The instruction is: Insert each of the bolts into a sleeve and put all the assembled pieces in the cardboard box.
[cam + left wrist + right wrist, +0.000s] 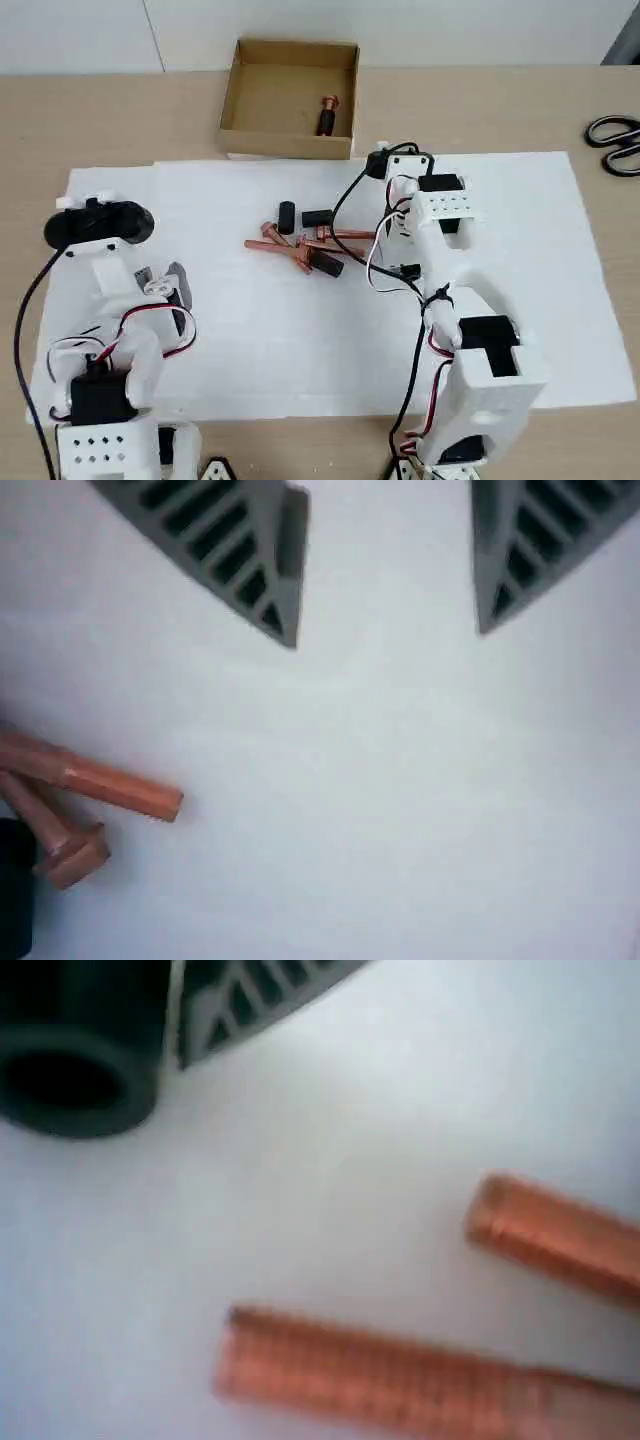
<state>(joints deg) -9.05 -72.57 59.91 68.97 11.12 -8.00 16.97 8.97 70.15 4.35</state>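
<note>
Copper threaded bolts (400, 1380) — matte black sleeve (75, 1065)

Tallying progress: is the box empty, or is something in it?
Not empty. One assembled piece, copper at one end and black at the other, lies on the floor of the box, near its right wall.

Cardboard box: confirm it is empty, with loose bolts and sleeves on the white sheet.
Wrong: the cardboard box is not empty. The high view shows one assembled piece lying in it. Loose bolts and sleeves do lie on the white sheet.
</note>
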